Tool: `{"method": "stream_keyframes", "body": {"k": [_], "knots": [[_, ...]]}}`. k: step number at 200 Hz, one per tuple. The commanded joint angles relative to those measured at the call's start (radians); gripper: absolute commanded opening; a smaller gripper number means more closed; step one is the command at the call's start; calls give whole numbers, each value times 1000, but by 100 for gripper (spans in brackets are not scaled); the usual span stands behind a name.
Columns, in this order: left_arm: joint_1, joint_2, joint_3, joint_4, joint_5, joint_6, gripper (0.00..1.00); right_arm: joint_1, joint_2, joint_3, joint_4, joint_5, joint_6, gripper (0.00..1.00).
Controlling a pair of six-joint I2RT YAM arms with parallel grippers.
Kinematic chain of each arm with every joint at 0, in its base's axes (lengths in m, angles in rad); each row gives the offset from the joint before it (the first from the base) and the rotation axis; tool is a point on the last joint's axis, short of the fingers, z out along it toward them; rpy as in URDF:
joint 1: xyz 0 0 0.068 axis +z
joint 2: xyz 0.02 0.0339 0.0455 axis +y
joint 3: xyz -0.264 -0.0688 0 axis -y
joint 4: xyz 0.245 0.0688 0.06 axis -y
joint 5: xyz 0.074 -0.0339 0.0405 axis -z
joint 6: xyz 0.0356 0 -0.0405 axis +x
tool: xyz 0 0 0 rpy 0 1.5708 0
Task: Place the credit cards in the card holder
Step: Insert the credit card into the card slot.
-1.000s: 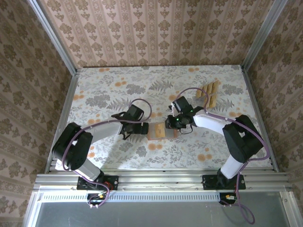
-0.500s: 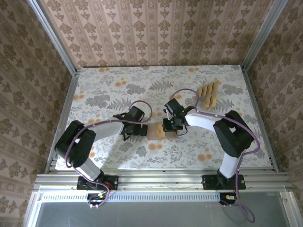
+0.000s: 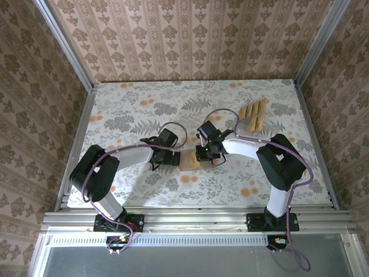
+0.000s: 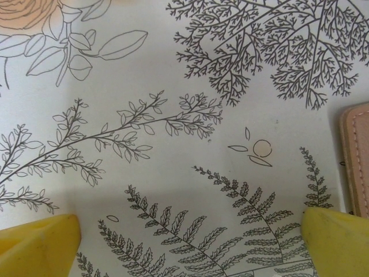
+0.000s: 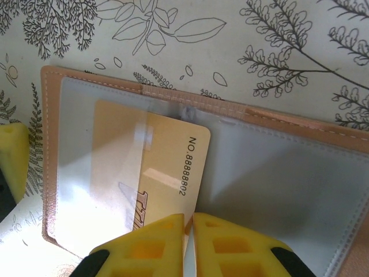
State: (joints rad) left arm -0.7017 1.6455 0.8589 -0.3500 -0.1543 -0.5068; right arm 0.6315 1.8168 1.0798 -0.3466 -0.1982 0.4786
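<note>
The card holder (image 5: 190,95) lies open on the floral table, its salmon rim framing greyish clear pockets; it is also in the top view (image 3: 189,162). A tan credit card (image 5: 167,167) printed "NO.88888802" sits partly under the left pocket's clear film. My right gripper (image 5: 188,222) is shut on that card's near edge, above the holder (image 3: 203,153). My left gripper (image 4: 190,242) stands wide open on the table at the holder's left edge (image 4: 357,161), nothing between its fingers. One of its fingertips (image 5: 11,156) appears in the right wrist view.
Several more tan credit cards (image 3: 254,114) lie in a loose group at the back right of the table. Metal frame rails (image 3: 81,133) and patterned walls enclose the table on three sides.
My right gripper has moved left with the card, over the card holder. The left arm has barely moved.
</note>
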Motion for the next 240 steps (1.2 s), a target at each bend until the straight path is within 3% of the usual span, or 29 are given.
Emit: {"method": "stream_keyframes", "body": {"k": [1,142,240], "knots": [[-14,63,-3,37,45,-9,100,13,28,29,3,-29,22,14],[-24,60,-6,48,53,-16,100,39,60,62,78,-133,98,14],[34,-44,-39,15,48,0,100,2,-29,19,61,-93,96,19]]}}
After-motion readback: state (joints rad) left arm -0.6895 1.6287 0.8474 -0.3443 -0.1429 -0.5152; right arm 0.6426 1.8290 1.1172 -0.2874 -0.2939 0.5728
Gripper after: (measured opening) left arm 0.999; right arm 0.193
